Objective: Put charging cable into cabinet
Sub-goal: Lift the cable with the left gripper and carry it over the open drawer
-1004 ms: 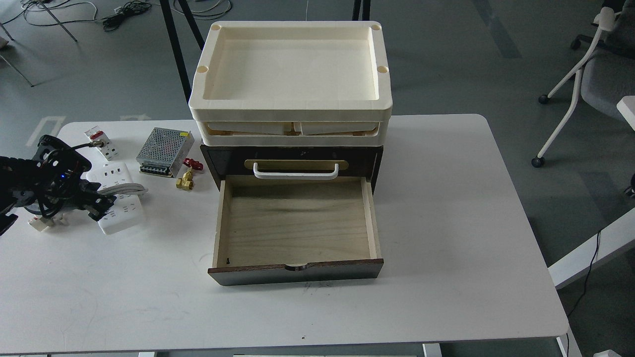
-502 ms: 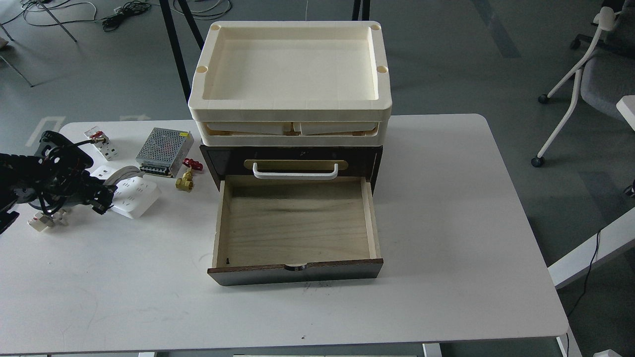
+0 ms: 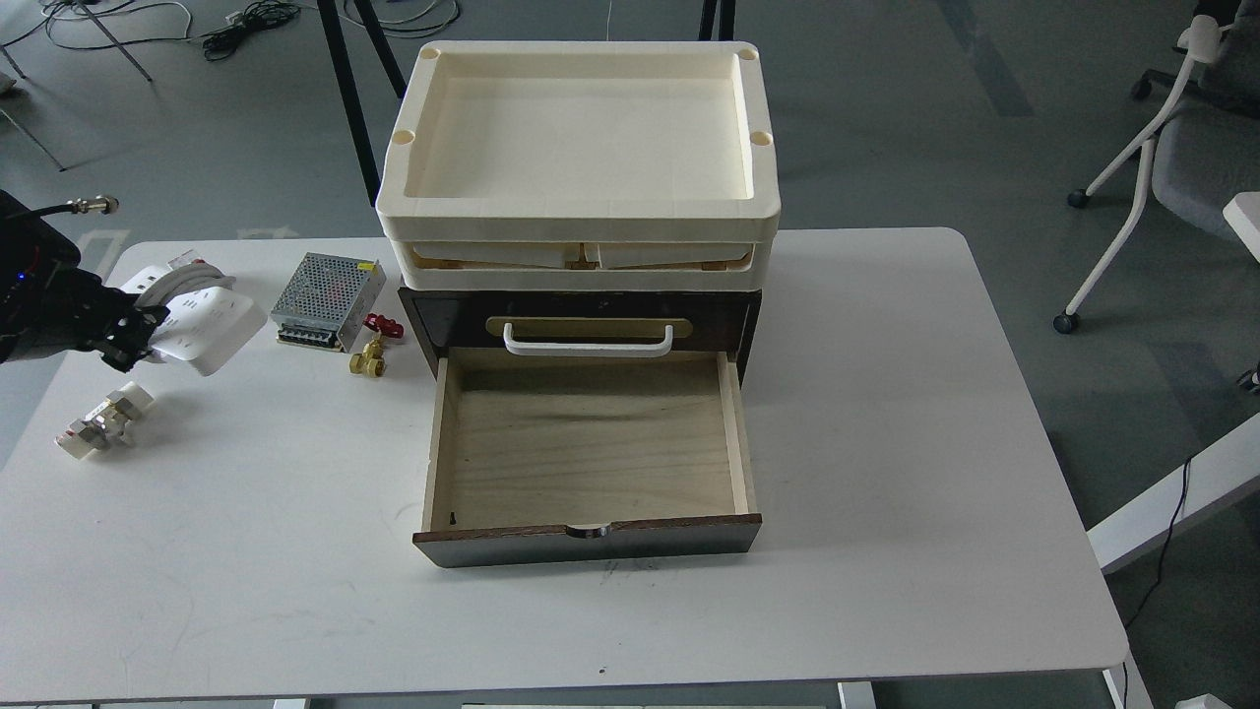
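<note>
The charging cable (image 3: 202,317) is a white power strip with a thick white cord looped over it. It hangs tilted in the air above the table's far left part. My left gripper (image 3: 133,335) is shut on its left end. The cabinet (image 3: 581,315) is a dark brown drawer unit in the middle of the table. Its lower drawer (image 3: 589,453) is pulled out, with a bare pale wood floor. The upper drawer with the white bar handle (image 3: 588,342) is closed. Cream trays (image 3: 579,148) are stacked on top. My right gripper is out of view.
A silver perforated metal box (image 3: 327,288) and a brass valve with a red handle (image 3: 372,347) lie left of the cabinet. A silver metal fitting with white ends (image 3: 103,418) lies at the table's left edge. The white-and-red breaker is mostly hidden behind the strip.
My left gripper has taken the power strip off the table and lifted it up and to the left. The strip now hangs tilted. The metal fitting that lay under the arm now shows.
</note>
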{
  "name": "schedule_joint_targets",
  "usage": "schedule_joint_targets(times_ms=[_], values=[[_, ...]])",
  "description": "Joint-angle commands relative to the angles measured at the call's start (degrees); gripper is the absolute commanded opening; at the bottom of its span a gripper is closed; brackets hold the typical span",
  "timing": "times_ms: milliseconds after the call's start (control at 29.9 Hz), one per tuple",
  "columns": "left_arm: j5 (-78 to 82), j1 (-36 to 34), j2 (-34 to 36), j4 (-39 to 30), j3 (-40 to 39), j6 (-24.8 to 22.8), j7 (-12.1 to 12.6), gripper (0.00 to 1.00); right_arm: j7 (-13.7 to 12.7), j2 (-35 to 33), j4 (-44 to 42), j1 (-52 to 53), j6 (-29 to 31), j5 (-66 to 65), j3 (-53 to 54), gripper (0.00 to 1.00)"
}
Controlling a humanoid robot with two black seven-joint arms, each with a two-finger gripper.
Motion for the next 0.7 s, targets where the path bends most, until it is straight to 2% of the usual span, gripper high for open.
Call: schedule_joint_targets(times_ms=[0, 234, 368, 502, 669], values=[[-8.1, -2.6, 10.6, -12.6, 0.0, -4.4, 0.0, 0.01, 1.2, 0.0, 0.0, 0.0, 0.0, 0.0, 0.0, 1.0], [-17.7, -3.3, 26.5, -32.8, 0.2, -4.6, 0.0, 0.0, 1.3, 0.0, -0.7, 0.0, 0.0, 0.0, 0.0, 1.0], [-27.7, -3.0, 31.9, -41.7, 0.7, -4.6, 0.0, 0.0, 1.3, 0.0, -1.2, 0.0, 0.0, 0.0, 0.0, 1.0], [-36.6, -3.0, 34.3, -48.8, 0.8, -4.7, 0.0, 0.0, 1.3, 0.1, -1.4, -0.1, 0.0, -0.1, 0.0, 1.0], [-46.3, -2.8, 29.2, -48.8, 0.8, -4.7, 0.0, 0.0, 1.3, 0.1, -1.5, -0.3, 0.0, 0.0, 0.0, 1.0]])
